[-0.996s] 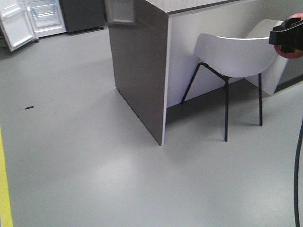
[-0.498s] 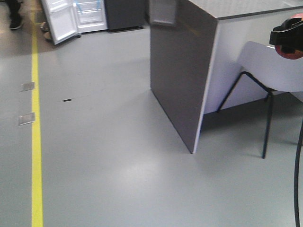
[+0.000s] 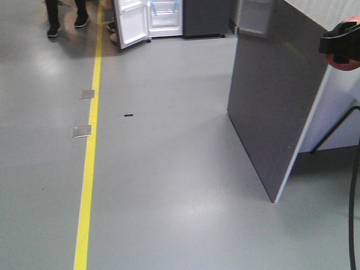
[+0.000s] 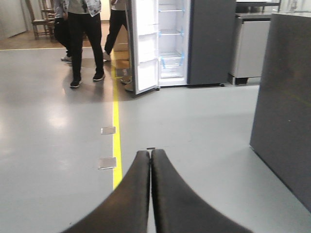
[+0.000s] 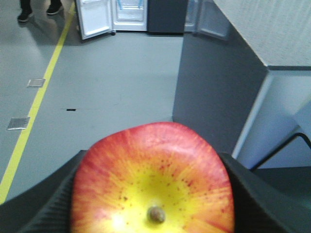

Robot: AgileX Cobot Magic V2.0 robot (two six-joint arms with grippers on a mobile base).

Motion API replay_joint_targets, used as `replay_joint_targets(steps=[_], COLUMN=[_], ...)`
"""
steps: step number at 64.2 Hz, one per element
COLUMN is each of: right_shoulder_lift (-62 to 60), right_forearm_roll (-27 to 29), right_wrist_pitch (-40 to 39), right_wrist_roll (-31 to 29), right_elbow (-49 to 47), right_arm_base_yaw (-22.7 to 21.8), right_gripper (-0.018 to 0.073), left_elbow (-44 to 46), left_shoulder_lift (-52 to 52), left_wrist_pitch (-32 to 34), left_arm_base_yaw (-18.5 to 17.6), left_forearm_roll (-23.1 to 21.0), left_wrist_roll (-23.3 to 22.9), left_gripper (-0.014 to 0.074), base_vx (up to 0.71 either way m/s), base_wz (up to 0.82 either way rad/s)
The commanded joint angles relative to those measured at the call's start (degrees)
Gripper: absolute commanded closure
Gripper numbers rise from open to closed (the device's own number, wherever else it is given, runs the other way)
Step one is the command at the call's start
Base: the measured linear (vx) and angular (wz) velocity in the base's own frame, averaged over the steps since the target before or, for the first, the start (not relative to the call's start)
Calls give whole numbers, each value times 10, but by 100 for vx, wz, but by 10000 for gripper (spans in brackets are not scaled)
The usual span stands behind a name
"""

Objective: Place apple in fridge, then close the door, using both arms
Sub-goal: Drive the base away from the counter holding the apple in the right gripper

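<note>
The apple (image 5: pixel 153 179), red blending into yellow with its stem dimple facing the camera, fills the lower right wrist view. My right gripper (image 5: pixel 151 162) is shut on it, one black finger on each side. In the front view the same gripper (image 3: pixel 340 43) and the apple (image 3: pixel 344 61) show at the right edge. The fridge (image 3: pixel 203 17) stands far off at the top, its white inside (image 4: pixel 171 43) showing. Its door (image 4: pixel 146 48) hangs open to the left. My left gripper (image 4: pixel 149 154) is shut on nothing, held above the floor.
A dark grey counter end panel (image 3: pixel 275 95) juts out on the right, with a black chair leg (image 3: pixel 337 129) behind it. A yellow floor line (image 3: pixel 90 157) runs toward the fridge, beside two metal floor plates (image 3: pixel 81 130). People (image 4: pixel 85 39) stand left of the fridge door.
The view has swung left: the fridge has shifted from the top-left corner toward top centre, the counter has slid right, and the white chair has mostly left the frame. The apple stays gripped.
</note>
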State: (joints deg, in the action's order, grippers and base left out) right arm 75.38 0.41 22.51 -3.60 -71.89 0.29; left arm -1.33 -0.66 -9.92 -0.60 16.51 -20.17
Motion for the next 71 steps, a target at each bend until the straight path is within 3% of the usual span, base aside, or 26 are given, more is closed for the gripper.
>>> replay_joint_targets(steps=[1, 71], right_shoulder_lift=[-19, -19], right_forearm_roll=[-1, -1], right_wrist_pitch=[-49, -48], right_wrist_roll=[-4, -4], right_elbow=[-17, -17], right_arm_base_yaw=[-2, -2], right_gripper=[489, 489], left_elbow=[-17, -17], left_shoulder_lift=[-8, -8], left_wrist_pitch=[42, 42], left_arm_base_yaw=[0, 0], left_forearm_roll=[0, 0], left_wrist_roll=[-1, -1], left_gripper=[602, 602], base_vx=[10, 12], base_wz=[28, 8])
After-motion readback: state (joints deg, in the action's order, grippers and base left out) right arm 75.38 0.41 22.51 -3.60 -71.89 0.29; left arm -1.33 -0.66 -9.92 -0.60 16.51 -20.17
